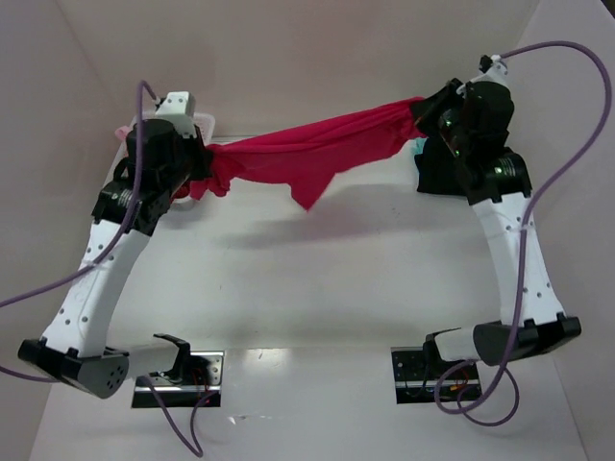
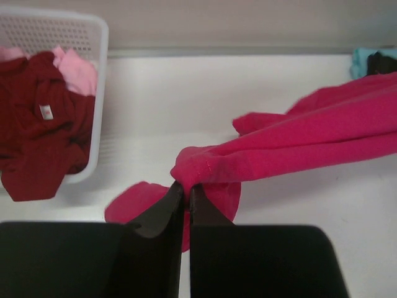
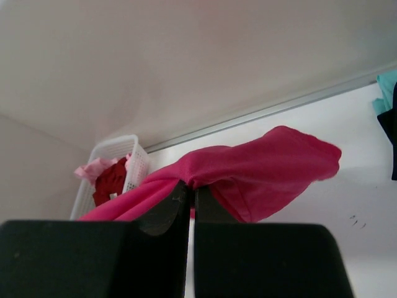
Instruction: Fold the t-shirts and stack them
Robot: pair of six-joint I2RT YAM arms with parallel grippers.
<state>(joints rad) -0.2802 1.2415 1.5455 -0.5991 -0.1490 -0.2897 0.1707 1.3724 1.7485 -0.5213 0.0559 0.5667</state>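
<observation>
Both left gripper [image 2: 186,188] and right gripper [image 3: 191,185] pinch the crimson-pink t-shirt [image 1: 317,144]

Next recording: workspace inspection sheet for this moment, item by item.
Surface: white table, shirt's shadow on it.
Job's things: crimson-pink t-shirt stretched in the air between both grippers; dark red tee and pale pink tee in the basket; teal tee and black tee far right.
Clutter: nothing seen.
Grippers: left gripper and right gripper each shut on the crimson-pink t-shirt.
Cables: purple cables loop off both arms.
Surroundings: plain pale walls.
</observation>
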